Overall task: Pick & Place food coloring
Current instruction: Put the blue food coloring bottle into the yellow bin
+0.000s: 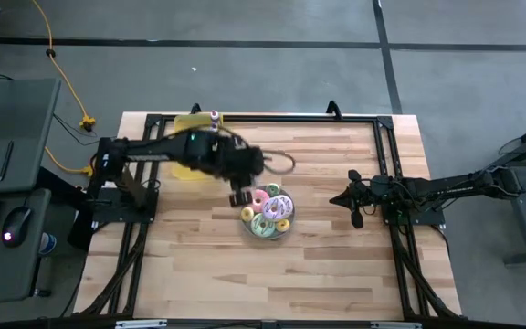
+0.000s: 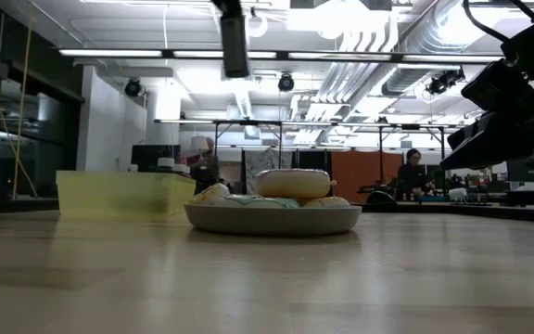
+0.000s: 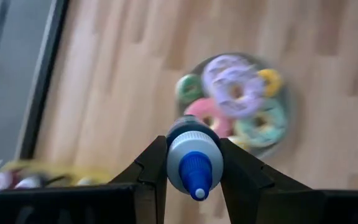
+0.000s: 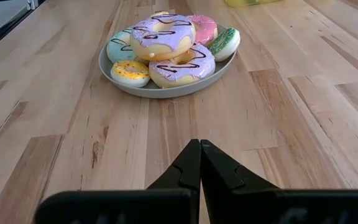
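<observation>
Left end effector (image 3: 193,163) clamped on a blue-capped bottle (image 3: 192,158) at frame centre above the doughnut plate (image 1: 245,226); I'd carry it level, clearing the doughnuts; right end effector (image 4: 199,163) together, idle.

A blue-capped food coloring bottle (image 3: 193,163) is clamped between the left gripper (image 3: 194,171) fingers at lower centre. A plate (image 3: 292,124) of doughnuts (image 3: 236,93) is seen above, on the wooden table (image 3: 123,81).
</observation>
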{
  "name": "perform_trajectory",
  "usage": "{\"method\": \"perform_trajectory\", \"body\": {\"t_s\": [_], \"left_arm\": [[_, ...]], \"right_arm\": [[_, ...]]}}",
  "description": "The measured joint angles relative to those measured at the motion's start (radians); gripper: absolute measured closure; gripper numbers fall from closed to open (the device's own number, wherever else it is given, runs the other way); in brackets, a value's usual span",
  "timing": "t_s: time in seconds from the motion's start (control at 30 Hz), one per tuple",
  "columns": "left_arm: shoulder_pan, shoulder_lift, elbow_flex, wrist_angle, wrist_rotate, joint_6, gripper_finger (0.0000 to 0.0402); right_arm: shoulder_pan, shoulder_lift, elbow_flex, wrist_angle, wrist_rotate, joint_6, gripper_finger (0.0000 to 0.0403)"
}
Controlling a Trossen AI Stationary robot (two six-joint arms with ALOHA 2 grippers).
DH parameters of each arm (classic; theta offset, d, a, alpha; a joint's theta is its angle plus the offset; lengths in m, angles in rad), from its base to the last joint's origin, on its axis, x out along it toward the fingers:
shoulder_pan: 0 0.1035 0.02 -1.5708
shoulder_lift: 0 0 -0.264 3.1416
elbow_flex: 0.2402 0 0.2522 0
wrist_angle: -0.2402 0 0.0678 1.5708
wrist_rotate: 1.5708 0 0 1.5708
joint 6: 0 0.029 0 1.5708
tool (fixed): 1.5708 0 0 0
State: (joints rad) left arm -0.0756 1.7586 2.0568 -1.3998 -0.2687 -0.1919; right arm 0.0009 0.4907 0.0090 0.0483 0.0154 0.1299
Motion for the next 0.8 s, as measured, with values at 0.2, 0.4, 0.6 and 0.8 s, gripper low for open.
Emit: {"method": "perform_trajectory", "body": {"t_s": [0.2, 0.4, 0.6, 0.8], "left_arm": [[0.150, -0.011, 0.042, -0.144, -0.024, 0.056, 0.0305], [0.280, -0.061, 0.043, -0.172, -0.048, 0.092, 0.0305], [0.354, -0.196, -0.066, -0.174, -0.056, 0.090, 0.0305], [0.418, -0.427, -0.425, -0.104, -0.043, 0.035, 0.0305]], "right_arm": [[0.000, 0.000, 0.000, 0.000, 0.000, 0.000, 0.0402], [0.000, 0.000, 0.000, 0.000, 0.000, 0.000, 0.0402], [0.000, 0.000, 0.000, 0.000, 0.000, 0.000, 0.0402], [0.000, 0.000, 0.000, 0.000, 0.000, 0.000, 0.0402]]}}
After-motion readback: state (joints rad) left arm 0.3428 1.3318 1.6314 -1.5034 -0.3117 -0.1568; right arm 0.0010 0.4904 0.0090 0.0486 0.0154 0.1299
